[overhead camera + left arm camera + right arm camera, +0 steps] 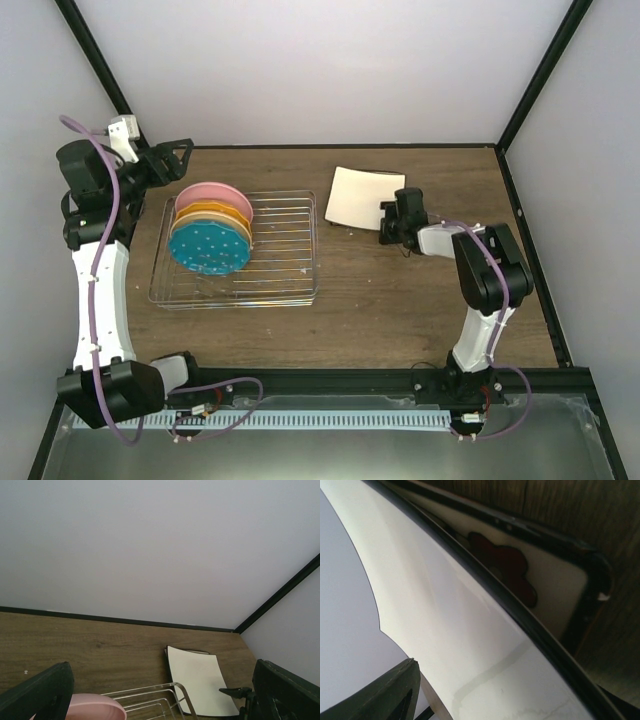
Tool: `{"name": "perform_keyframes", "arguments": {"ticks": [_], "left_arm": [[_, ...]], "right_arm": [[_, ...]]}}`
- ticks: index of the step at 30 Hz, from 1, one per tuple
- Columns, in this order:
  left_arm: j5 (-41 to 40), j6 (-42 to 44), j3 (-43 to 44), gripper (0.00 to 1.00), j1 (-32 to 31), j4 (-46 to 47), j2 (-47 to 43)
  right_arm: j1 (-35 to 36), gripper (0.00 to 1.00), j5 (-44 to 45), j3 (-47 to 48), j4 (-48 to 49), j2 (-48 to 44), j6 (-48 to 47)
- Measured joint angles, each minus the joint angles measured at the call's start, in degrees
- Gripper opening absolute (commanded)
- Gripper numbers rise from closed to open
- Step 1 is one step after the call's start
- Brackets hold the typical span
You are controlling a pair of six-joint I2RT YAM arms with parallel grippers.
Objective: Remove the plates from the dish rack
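- Round plates (210, 235) stand bunched in your dish rack (290, 285), on the table's left side.
- Right gripper (387, 218) opens beside a square cream plate (355, 195) just right of the rack.
- Left gripper (170, 160) hangs wide open behind the rack.

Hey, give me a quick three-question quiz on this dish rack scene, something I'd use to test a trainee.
1. How many plates stand in the dish rack?
2. True or false: the left claw is open.
3. The square plate at the right claw is: A in the rack; B right of the rack; C left of the rack.
Key: 1 four; 2 true; 3 B.
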Motion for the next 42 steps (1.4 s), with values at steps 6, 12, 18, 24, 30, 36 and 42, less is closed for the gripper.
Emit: {"name": "perform_keyframes", "arguments": {"ticks": [6,12,18,24,30,36,42], "left_arm": [[0.0,-0.24,-0.15,1.0,0.0,0.39,0.0],[0.0,-0.37,-0.35,1.0,0.0,0.85,0.0],[0.0,-0.46,-0.37,1.0,0.0,1.07,0.0],[0.02,-0.76,-0.37,1.0,0.0,1.29,0.0],[-0.07,-0.76,-0.37,1.0,0.0,1.29,0.0],[-0.48,-1.03,-0.37,1.0,0.0,1.49,0.0],[-0.9,-1.68,-0.26,1.0,0.0,2.91,1.14]], "right_arm": [[-1.62,0.72,-0.59,2.1,-2.64,0.9,-0.96],[-2.51,0.78,-1.49,2.12,-2.49,0.9,-1.95],[-3.23,0.82,-2.12,0.59,-0.7,0.48,-2.84],[-4.22,0.82,-3.1,-0.13,-0.46,-0.02,-3.28],[-4.63,0.82,-4.26,-5.25,-3.82,-5.81,-6.25],[-2.69,0.79,-7.45,-14.25,-14.43,-23.34,-15.47],[0.0,0.77,-15.34,-5.92,-21.18,-32.28,-38.56]]}}
